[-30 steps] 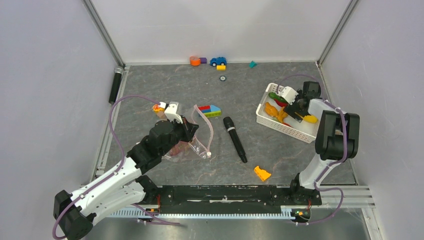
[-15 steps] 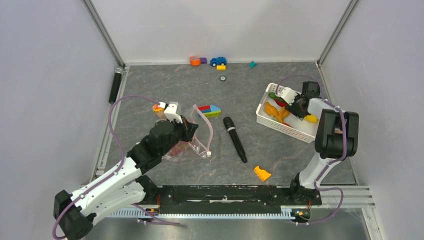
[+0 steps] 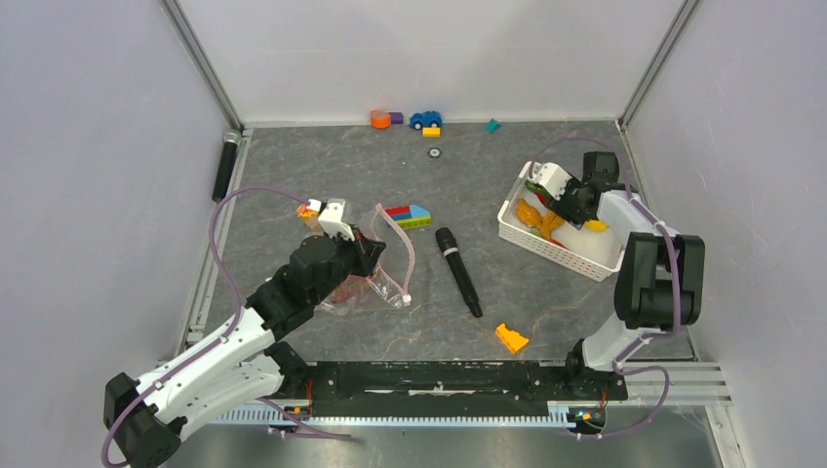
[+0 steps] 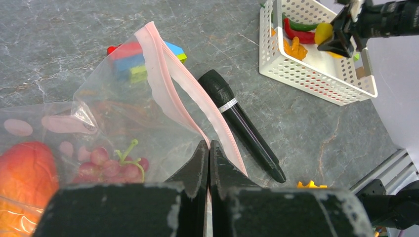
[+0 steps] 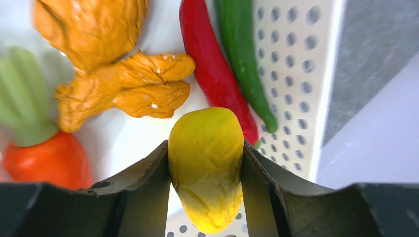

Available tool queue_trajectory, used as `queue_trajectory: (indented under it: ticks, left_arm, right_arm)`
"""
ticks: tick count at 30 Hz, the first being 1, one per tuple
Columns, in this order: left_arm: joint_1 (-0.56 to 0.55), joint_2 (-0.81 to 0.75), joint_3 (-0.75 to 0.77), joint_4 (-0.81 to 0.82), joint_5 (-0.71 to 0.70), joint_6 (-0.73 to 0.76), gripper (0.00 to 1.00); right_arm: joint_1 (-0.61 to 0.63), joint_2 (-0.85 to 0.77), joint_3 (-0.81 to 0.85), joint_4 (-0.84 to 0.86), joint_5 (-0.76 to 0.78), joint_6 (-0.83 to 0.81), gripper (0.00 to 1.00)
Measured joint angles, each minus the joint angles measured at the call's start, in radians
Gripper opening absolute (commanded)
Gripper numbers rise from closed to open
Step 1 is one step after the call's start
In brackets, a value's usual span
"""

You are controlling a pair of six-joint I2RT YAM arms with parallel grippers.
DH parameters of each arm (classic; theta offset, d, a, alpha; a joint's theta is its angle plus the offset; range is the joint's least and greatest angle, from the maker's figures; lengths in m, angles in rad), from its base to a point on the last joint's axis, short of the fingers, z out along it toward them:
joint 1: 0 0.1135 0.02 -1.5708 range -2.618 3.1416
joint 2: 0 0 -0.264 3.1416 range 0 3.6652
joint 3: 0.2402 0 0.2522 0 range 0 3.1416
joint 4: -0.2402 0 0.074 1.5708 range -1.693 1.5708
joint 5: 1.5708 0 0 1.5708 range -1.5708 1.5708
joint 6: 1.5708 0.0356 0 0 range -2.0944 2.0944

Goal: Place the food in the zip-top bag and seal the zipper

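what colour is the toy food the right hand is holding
Yellow; the toy food shows best in the right wrist view.

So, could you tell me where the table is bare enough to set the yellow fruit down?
Bare table lies between the black cylinder and the small disc, and between the microphone and the white basket. It is crowded around the zip-top bag, where the left gripper and the coloured bricks sit.

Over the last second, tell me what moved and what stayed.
The right tool, clamped on the yellow fruit, shifted slightly left over the basket, carrying it along. The left tool stays pinched on the zip-top bag; basket and microphone did not move.
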State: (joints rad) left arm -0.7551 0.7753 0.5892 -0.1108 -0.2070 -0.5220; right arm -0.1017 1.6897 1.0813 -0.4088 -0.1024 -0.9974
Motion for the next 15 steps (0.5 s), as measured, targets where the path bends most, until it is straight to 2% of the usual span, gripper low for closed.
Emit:
queue_trajectory:
  ticks: [8,15]
  left_arm:
    - [0.0,-0.011,0.0,0.0,0.001,0.0,0.02]
    - [0.0,-0.02,0.0,-0.003,0.001,0.0,0.02]
  right_arm:
    - [0.097,-0.225,-0.047,0.044,-0.036,0.049,0.04]
    - [0.095,-0.471,-0.219,0.258,-0.143,0.254,0.07]
